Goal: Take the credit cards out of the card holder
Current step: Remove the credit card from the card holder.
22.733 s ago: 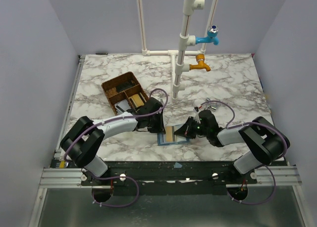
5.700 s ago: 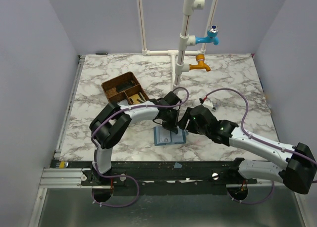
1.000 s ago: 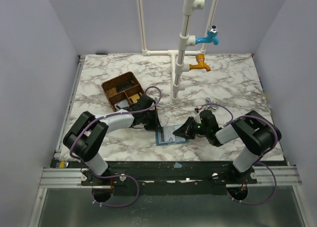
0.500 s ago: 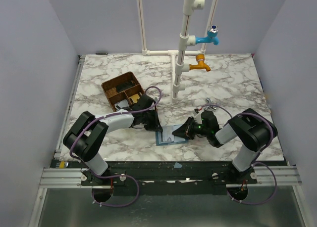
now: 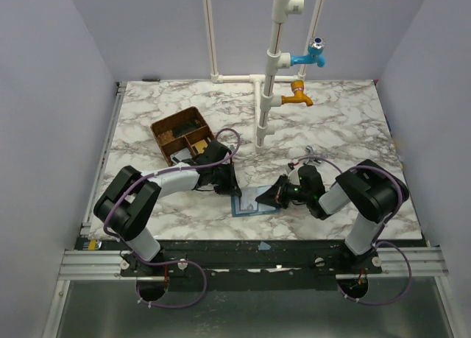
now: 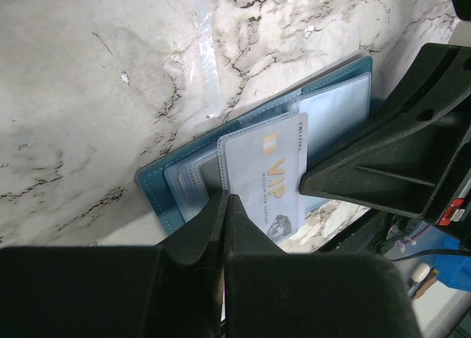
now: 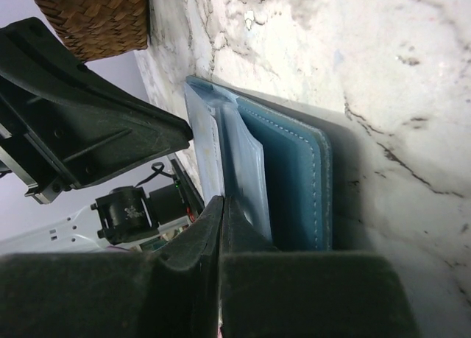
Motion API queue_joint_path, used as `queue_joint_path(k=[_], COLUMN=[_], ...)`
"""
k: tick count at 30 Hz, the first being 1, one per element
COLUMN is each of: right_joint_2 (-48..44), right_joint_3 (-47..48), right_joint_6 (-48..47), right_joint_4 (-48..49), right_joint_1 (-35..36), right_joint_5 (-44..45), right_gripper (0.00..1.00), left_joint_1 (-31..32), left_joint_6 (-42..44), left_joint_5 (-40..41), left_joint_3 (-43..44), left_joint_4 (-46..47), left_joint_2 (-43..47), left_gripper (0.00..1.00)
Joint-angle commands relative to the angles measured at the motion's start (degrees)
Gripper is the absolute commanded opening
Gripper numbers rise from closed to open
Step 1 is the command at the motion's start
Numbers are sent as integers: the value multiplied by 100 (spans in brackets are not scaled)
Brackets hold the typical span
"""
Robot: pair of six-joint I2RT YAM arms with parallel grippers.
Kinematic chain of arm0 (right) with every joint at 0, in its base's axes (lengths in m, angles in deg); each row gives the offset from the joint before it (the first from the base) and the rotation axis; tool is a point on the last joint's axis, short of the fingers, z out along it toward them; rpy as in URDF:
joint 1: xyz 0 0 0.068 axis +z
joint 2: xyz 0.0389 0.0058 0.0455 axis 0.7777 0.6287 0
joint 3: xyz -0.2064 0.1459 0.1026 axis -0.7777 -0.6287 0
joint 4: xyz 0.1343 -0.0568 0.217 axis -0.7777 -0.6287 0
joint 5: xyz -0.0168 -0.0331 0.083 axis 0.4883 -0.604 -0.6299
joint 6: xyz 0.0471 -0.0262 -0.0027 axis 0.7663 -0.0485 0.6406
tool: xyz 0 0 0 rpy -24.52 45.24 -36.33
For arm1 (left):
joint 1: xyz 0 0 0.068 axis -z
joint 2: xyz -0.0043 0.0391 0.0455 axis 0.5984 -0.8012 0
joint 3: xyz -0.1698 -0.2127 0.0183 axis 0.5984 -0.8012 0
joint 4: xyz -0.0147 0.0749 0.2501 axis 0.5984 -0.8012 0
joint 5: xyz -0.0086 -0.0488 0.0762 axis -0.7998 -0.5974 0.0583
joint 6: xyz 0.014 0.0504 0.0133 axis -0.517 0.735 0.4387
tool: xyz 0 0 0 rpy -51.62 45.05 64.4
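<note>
The blue card holder (image 5: 254, 203) lies open on the marble table between my two grippers. In the left wrist view a pale credit card (image 6: 268, 180) marked VIP lies mostly inside one of the holder's (image 6: 158, 187) clear sleeves. My left gripper (image 6: 224, 199) is shut with its tips at the card's left edge, and the edge runs into the seam between the fingers. My right gripper (image 7: 221, 202) is shut on the right edge of the card. Seen from above, the left gripper (image 5: 232, 191) is at the holder's left side and the right gripper (image 5: 266, 199) at its right.
A brown woven divided tray (image 5: 182, 134) stands behind the left arm and also shows in the right wrist view (image 7: 96, 14). A white pipe stand (image 5: 263, 124) with a blue tap (image 5: 313, 54) and an orange tap (image 5: 298, 96) rises behind the holder.
Both grippers stay at the holder as they were a second ago. Only the right arm's elbow has shifted a little to the left.
</note>
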Motion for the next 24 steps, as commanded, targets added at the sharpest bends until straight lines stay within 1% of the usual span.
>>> queue_joint_path(k=[1,8,17,24], right_joint_2=[66,-293,-697,-759], right_joint_3=[50,37,-33,46], right_joint_6=[-25,-373,-796,-1060], right_joint_4=[112,-525,-1165,-1544], right_joint_1=[-34,-73,-368,-379], right_joint_5=[-92,228,316,415], right_gripper=[1,1,1,1], left_joint_1=[-42,-106,-204,-210], left_joint_6=[220,245,290,324], left_joint_5=[453,510,520,494], left_joint_3=[-118,-178,-227,-202], left_joint_4=[-567,-591,-608,-604], left_joint_2=[-219,-216,-210,-233], left_gripper=[0,0,0,0])
